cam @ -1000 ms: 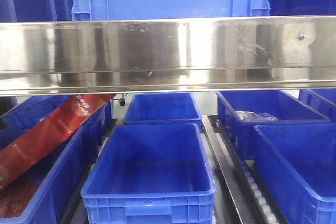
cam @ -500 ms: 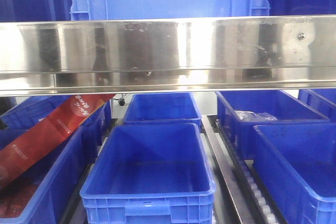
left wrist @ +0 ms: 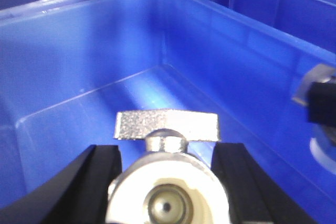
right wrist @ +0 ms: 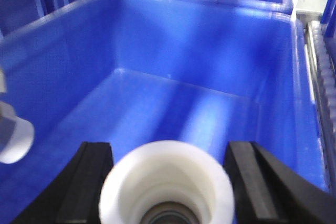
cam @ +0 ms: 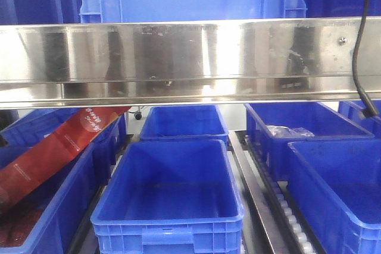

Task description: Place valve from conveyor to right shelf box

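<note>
The left jaws clench one valve [left wrist: 167, 182], the right jaws a second valve [right wrist: 166, 187], both hanging over a blue box [left wrist: 79, 56]. Lower each near its floor, kept apart, before easing open.

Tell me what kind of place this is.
Probably a factory or warehouse sorting station: blue plastic bins on roller tracks under a steel shelf rail, plus a valve held over one.
</note>
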`<state>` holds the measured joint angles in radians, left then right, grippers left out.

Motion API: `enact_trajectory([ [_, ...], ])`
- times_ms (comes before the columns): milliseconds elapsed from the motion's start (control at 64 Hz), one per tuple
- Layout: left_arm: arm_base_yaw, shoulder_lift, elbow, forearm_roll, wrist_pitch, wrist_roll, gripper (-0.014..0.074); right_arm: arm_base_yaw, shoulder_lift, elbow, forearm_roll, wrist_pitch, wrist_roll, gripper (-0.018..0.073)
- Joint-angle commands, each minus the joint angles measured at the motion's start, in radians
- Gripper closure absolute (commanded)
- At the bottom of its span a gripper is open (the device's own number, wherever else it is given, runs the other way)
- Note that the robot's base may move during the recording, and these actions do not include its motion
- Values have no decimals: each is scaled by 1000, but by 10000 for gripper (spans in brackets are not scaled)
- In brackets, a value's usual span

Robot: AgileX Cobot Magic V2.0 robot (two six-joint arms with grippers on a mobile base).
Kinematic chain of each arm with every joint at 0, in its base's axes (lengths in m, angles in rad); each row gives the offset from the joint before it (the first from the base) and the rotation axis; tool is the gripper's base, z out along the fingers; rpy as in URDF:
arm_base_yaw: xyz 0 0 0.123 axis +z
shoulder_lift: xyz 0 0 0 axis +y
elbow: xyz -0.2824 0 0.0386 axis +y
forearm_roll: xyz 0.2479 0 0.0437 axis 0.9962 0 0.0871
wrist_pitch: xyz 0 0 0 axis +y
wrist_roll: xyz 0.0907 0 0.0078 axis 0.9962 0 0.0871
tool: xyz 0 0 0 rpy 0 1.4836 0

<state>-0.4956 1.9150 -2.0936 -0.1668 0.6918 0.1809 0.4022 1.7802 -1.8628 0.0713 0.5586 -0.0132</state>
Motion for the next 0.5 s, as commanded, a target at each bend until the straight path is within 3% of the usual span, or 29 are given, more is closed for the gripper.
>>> enact_trajectory([
  [0,-5,-14,-17,-15,-22,-8,140,2,-20,-18,-5,-65,-3,312],
  [78,-5,-14,-17,-15,-22,-8,77,2,-20,-20,-5,-69,-3,220],
  [172,-5,-14,-17,-15,-24,-8,80,2,-20,-20,-5,-69,-3,176],
  [406,-5,-14,-17,-15,-24,-8,83,2,-23,-22,-5,-65,-3,188],
  [469,-5,-14,-17,-15,-24,-8,127,2,-31,-22,-5,-65,-3,242],
  [484,-5,-14,-17,-15,-21,-8,171,2,-33,-22,-5,-65,-3,270],
])
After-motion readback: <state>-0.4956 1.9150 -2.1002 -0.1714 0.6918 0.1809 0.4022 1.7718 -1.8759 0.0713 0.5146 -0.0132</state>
